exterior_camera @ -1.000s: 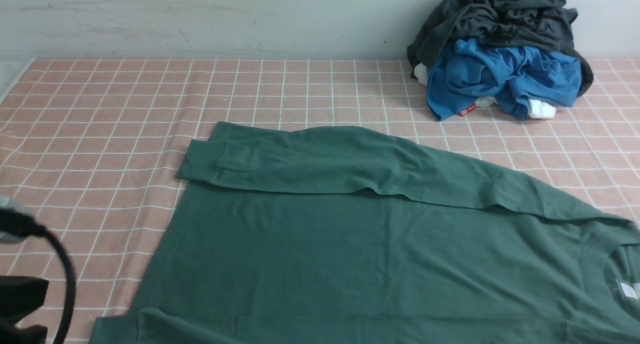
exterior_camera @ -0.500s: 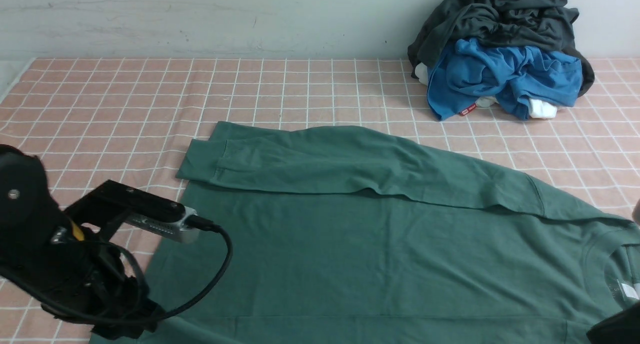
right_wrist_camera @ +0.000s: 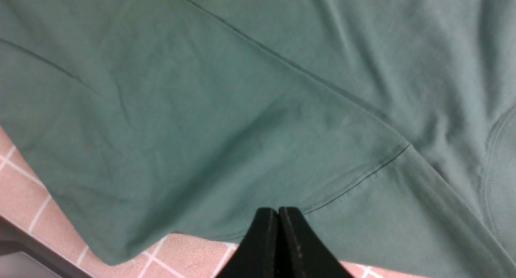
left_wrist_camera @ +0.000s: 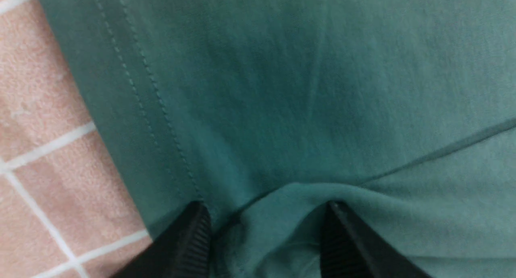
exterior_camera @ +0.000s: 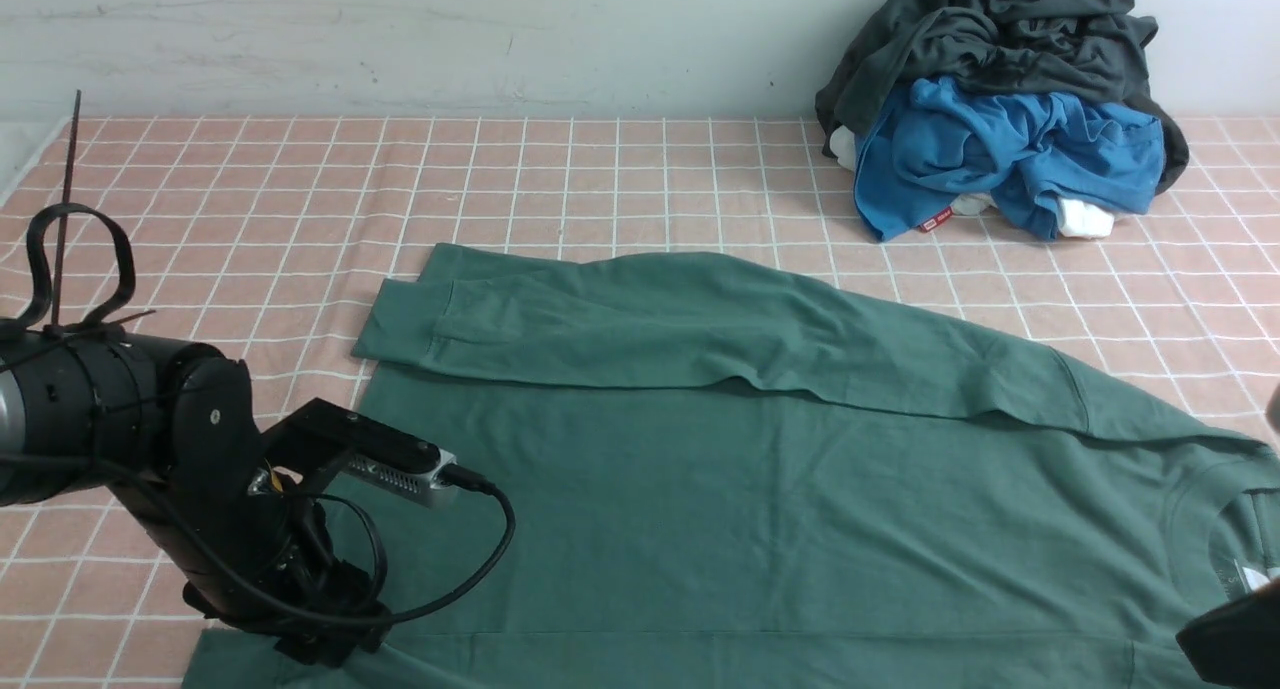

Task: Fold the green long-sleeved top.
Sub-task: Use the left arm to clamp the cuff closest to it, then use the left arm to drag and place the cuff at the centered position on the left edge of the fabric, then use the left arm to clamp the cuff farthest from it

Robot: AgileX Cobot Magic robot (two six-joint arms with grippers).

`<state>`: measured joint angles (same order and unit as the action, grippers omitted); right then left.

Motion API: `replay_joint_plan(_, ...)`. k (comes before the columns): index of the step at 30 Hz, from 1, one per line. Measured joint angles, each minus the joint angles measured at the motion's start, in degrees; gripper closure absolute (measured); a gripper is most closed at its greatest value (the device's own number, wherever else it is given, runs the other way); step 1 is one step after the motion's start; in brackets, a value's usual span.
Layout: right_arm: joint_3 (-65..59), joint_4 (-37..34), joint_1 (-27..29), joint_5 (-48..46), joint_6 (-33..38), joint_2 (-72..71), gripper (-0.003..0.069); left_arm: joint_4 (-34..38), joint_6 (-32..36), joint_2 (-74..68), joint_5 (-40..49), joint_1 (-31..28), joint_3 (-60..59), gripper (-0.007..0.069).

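Two grippers work the near edge of the green long-sleeved top [exterior_camera: 760, 489], which lies flat on the pink checked tablecloth [exterior_camera: 200, 219] with its hem to the left and its neck to the right. At the left, the left gripper [left_wrist_camera: 265, 208] is down on the near sleeve's cuff. Its jaws stand apart astride a raised ridge of the fabric and, as far as the wrist view shows, have not closed on it. Further along, the far sleeve [exterior_camera: 650, 319] is laid across the body, cuff toward the hem. Beyond the top, against the wall, a dark grey garment [exterior_camera: 1000, 29] is heaped over a blue garment [exterior_camera: 1000, 149], well apart from the work. At the right, the right gripper [right_wrist_camera: 278, 213] hovers over the near edge by the shoulder seam, fingers pressed together with nothing seen between them.

The top looks soft, light and limp, so it will likely sag and drag unless both ends rise together. The best holds are probably the stitched sleeve cuff and the seamed shoulder edge, where the doubled cloth gives the pads something to bite.
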<state>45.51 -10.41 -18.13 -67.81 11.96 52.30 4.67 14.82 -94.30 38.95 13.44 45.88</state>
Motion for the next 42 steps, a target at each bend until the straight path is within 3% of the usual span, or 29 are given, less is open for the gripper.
replay_joint_plan(6, 0.0, 0.0, 0.0, 1.1, 0.0, 0.0, 0.0673, 2.2, 2.7, 1.3, 5.1, 0.0, 3.6, 0.0587)
replay_joint_plan(14, 0.0, 0.3, 0.0, 4.2, -0.9, 0.0, 0.0673, 2.2, 3.1, 2.6, 9.8, 0.0, 15.9, 0.0606)
replay_joint_plan(24, 0.0, 9.6, 0.0, 5.3, -11.1, 0.1, 0.0673, 1.5, 3.1, -2.6, 10.6, -0.1, 31.8, 0.0603)
replay_joint_plan(30, 0.0, 16.8, 0.0, 5.2, -18.8, 0.1, 0.0673, 0.7, 3.0, -10.1, 12.2, -0.3, 33.5, 0.0526)
replay_joint_plan(34, 0.0, 22.3, 0.0, 5.2, -24.1, 1.5, 0.0673, 0.3, 2.3, -13.9, 12.2, -0.3, 34.2, 0.0360)
replay_joint_plan(35, 0.0, 22.4, 0.0, 5.2, -24.3, 1.8, 0.0671, 0.1, 2.1, -14.1, 12.2, -0.3, 34.4, 0.0342)
replay_joint_plan(38, 0.0, 22.8, 0.0, 5.4, -25.1, 5.2, 0.0665, -1.8, -1.3, -14.9, 12.7, -0.5, 37.7, 0.0197)
replay_joint_plan(42, 0.0, 22.6, 0.0, 7.1, -25.1, 9.3, 0.0662, -2.7, -4.8, -16.5, 14.6, -2.2, 43.4, 0.0122)
